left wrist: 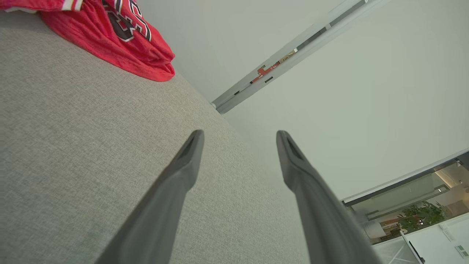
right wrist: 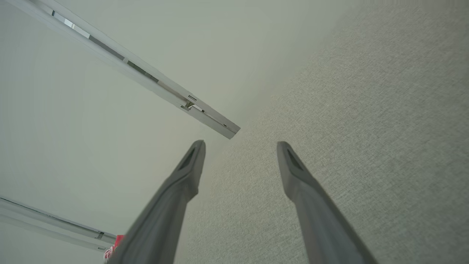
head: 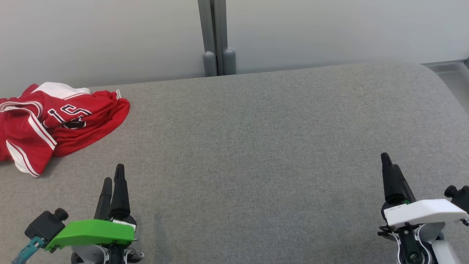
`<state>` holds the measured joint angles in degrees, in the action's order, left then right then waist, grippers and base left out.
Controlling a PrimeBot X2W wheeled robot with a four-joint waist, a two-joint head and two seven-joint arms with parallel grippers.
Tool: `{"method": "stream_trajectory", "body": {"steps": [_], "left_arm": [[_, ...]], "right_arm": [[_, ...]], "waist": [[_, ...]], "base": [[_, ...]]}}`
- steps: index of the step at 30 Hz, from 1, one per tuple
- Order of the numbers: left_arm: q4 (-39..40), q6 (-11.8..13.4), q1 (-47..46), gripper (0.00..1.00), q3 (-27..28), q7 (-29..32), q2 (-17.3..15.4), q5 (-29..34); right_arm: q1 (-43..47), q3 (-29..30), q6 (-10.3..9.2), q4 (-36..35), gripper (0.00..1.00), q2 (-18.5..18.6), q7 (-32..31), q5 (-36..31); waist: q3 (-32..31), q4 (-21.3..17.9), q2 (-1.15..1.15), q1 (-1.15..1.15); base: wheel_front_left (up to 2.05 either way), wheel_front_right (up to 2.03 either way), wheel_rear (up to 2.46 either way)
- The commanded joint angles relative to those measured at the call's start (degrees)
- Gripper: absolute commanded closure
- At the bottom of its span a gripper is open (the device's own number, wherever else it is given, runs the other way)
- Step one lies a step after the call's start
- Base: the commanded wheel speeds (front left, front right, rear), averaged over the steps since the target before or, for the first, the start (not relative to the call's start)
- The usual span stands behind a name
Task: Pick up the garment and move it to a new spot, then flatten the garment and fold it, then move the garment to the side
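The garment [head: 55, 121] is a red jersey with white stripes and black-and-white numbers, crumpled at the far left of the grey fabric table [head: 256, 146]. The left wrist view has the garment [left wrist: 117, 36] at its top left, well ahead of the fingertips. My left gripper [head: 113, 176] stands open near the front left, below and right of the garment, apart from it; its fingers [left wrist: 183, 165] hold nothing. At the front right my right gripper [head: 386, 161] is open and empty, its fingers [right wrist: 293, 168] spread above bare fabric. A red sliver of the garment [right wrist: 117, 244] peeks at the bottom left of the right wrist view.
A pale wall runs behind the table, with a grey vertical post [head: 218, 36] at its middle. The table's right end curves away at the upper right [head: 439, 80]. Bare grey fabric stretches between the garment and the right gripper.
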<state>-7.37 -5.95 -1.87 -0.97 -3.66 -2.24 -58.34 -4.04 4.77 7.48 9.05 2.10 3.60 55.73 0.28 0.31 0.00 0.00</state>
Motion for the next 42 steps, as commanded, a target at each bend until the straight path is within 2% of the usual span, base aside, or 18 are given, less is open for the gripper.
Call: {"method": "stream_trajectory", "body": {"steps": [1, 6, 19, 42], "left_arm": [[1.2, 0.4, -0.2, 0.0, -0.3, -0.7, -0.4, 2.9], [1.4, 1.1, 0.6, 0.0, -1.1, -1.6, -0.4, 8.9], [0.6, 1.4, 2.2, 0.0, -1.8, -3.8, -0.5, 18.8], [-1.8, 1.4, 3.7, 0.0, -3.2, -7.1, -0.7, 29.6]], "right_arm": [[0.3, -0.3, 0.01, -1.4, 0.0, 0.4, 0.7, -3.0], [0.8, -1.4, 0.02, -1.5, 0.0, 0.5, 1.7, -9.1], [1.5, -2.4, 0.02, -0.3, 0.0, 0.6, 3.9, -20.2], [2.2, -3.6, 0.02, 0.8, 0.0, 0.7, 7.2, -34.0]], "waist": [[0.0, 0.0, 0.0, 0.0], [0.1, 0.1, 0.0, 0.0], [0.2, 0.2, 0.0, 0.0], [0.2, 0.4, 0.0, 0.0]], "base": [[0.0, 0.0, 0.0], [0.0, 0.0, 0.0], [0.0, 0.0, 0.0], [0.0, 0.0, 0.0]]}}
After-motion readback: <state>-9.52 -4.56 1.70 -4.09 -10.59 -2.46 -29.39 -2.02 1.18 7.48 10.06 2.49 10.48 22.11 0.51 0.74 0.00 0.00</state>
